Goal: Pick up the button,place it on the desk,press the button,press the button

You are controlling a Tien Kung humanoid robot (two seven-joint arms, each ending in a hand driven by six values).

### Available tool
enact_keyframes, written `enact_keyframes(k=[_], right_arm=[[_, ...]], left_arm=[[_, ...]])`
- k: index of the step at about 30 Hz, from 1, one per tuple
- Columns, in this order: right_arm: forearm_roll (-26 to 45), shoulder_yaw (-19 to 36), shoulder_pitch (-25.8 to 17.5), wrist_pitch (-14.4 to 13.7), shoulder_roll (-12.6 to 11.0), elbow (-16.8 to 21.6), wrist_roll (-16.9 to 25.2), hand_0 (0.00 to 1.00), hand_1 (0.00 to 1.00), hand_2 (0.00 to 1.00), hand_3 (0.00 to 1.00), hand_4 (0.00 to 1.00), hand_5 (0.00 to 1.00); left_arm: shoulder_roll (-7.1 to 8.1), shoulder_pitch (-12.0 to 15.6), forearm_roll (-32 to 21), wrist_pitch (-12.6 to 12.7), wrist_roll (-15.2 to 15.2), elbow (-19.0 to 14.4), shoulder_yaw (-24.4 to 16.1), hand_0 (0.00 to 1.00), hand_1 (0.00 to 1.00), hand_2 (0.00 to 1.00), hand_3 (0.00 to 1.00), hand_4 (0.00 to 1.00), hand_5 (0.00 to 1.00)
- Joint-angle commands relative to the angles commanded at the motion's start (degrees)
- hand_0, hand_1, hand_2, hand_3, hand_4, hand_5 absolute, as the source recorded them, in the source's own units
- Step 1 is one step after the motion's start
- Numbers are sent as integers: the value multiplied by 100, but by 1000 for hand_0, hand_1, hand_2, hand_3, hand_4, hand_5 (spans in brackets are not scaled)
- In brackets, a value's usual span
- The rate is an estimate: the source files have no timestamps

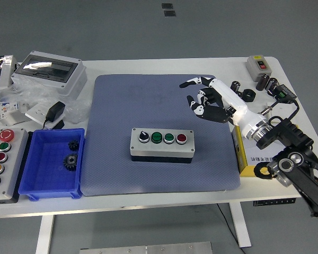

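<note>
The right hand (204,98) hangs over the far right part of the blue mat (148,95), fingers spread and holding nothing. It is well apart from the button box (161,144), which lies flat on the mat near its middle, long side parallel to the bench's near edge. The box carries a black knob at its left end, then two green buttons, then a red button (181,138) at its right end. Bare mat shows on all sides of the box, with the widest stretch on the far side.

The right arm comes in from the lower right, crossing a yellow-edged block (243,156) just beside the mat's right edge. Beyond the hand, black cylinders (236,91) and a small switch box (258,64) stand near the bench's (148,203) far right corner.

Left of the mat sits a blue bin (40,180) holding two black gears, touching the mat's left edge. A second control box (2,159) lies at the bench's left edge.
</note>
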Motion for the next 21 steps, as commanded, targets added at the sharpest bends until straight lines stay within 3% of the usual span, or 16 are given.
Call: enact_keyframes(k=[1, 2, 5, 7, 8, 13, 14, 19, 20, 21], right_arm=[[103, 40, -69, -159, 119, -108, 167, 2, 88, 177, 687, 423, 2], [191, 56, -126, -305, 233, -203, 323, 110, 211, 348, 703, 522, 93], [362, -54, -234, -710, 540, -380, 766, 110, 211, 348, 703, 522, 93], [462, -165, -259, -788, 596, -444, 931, 110, 211, 348, 703, 522, 93], [536, -221, -273, -782, 604, -475, 970, 523, 620, 641, 716, 775, 362], [891, -332, -382, -692, 618, -592, 1040, 523, 620, 641, 716, 775, 362], [943, -326, -395, -672, 621, -617, 1040, 731, 725, 744, 791, 881, 689], [1193, -281, -434, -603, 610, -746, 1067, 731, 725, 744, 791, 881, 689], [1224, -276, -442, -599, 608, -765, 1076, 888, 847, 869, 867, 985, 998], [1262, -269, -455, -600, 606, -792, 1092, 888, 847, 869, 867, 985, 998]], left_arm=[[-3, 6, 2, 1, 1, 0, -4, 619, 618, 546, 596, 655, 166], [-5, 12, 8, 1, 2, 0, -9, 619, 618, 546, 595, 655, 166], [-7, 24, 9, 0, 7, 0, -12, 619, 618, 546, 595, 655, 166], [-4, 21, 8, -1, 4, 0, -12, 619, 618, 546, 595, 655, 166], [-2, 19, 5, -1, 2, 0, -11, 619, 618, 546, 595, 655, 167], [-4, 30, -28, 2, 6, 0, 2, 619, 618, 546, 595, 655, 167], [-6, 33, -30, 4, 10, 0, -2, 619, 618, 546, 595, 655, 169], [-4, 40, -52, 8, 16, 0, 2, 619, 618, 546, 595, 655, 169], [-2, 40, -56, 8, 17, 0, 5, 619, 618, 546, 596, 654, 174], [2, 41, -62, 8, 16, 0, 9, 619, 618, 546, 596, 654, 174]])
